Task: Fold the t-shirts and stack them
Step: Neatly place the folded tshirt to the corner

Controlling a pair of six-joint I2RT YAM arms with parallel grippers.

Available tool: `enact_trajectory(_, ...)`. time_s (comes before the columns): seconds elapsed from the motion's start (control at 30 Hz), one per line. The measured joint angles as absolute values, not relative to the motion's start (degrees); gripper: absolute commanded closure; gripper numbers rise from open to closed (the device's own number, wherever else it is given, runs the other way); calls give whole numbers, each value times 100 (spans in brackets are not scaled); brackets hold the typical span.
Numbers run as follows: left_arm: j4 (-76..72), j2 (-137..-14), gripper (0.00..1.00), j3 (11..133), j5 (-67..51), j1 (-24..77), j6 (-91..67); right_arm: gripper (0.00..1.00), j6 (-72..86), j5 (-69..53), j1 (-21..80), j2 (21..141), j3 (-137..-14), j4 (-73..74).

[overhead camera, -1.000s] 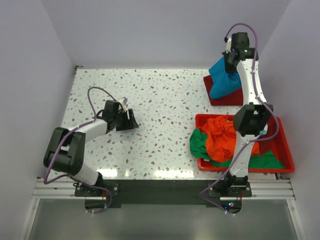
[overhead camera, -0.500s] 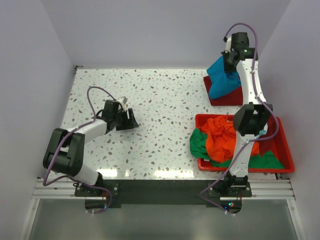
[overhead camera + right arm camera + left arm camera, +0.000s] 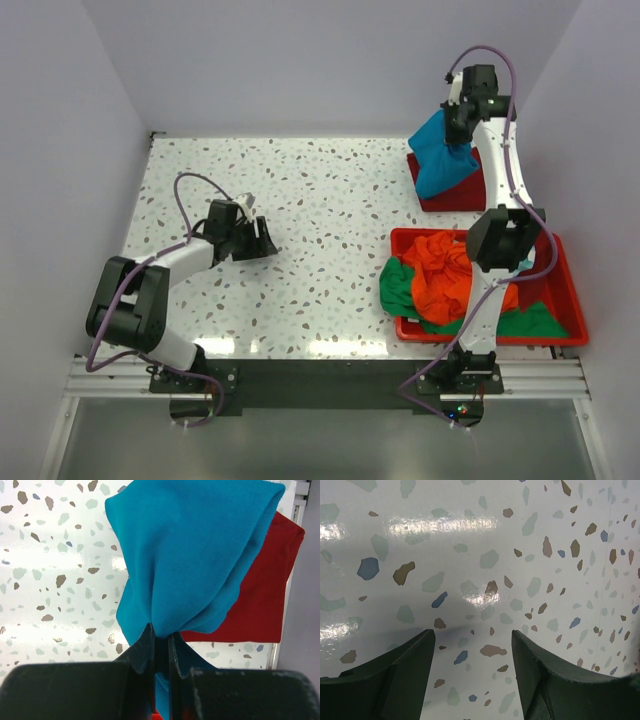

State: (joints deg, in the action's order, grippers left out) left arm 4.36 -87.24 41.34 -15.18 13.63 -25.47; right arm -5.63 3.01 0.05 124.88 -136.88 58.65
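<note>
Pinched tightly together, the jaws of the right gripper [image 3: 160,636] clamp a bunched fold of a soft teal-blue t-shirt [image 3: 190,555]. The cloth hangs from the grip in a loose, rounded drape. It is raised over the far right corner of a white speckled table [image 3: 330,200].

Directly beneath and behind the hanging cloth lies a flat, folded dark red t-shirt [image 3: 265,595]. Its straight edges show past the teal fabric on the right side. Whether the lowest part of the teal cloth touches the red one cannot be told.

On the left half of the table, well apart from all the clothing, the left gripper [image 3: 472,640] hovers close above the bare surface. Its two dark fingers are spread wide, with nothing between them.

Near the front right of the table sits a rectangular red plastic bin [image 3: 565,280]. A crumpled orange t-shirt [image 3: 445,270] is heaped inside it, lying on a rumpled green t-shirt [image 3: 398,285]. The green cloth spills over the bin's left rim onto the table. The right arm's elbow partly hides the bin's middle from above.
</note>
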Motion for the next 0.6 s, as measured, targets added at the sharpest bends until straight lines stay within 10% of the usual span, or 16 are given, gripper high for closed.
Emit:
enact_trajectory(0.3, 436, -8724, 32, 4134, -1522, 1363, -2547, 98, -558, 611, 10, 12488, -13644, 5863)
enact_trajectory(0.47, 436, -8724, 29, 4134, -1525, 1363, -2545, 6, -578, 1389, 38, 12488, -13559, 5828)
enact_trajectory(0.6, 438, -8724, 26, 4134, -1525, 1363, -2545, 1, -639, 2303, 169, 12488, -13445, 5706)
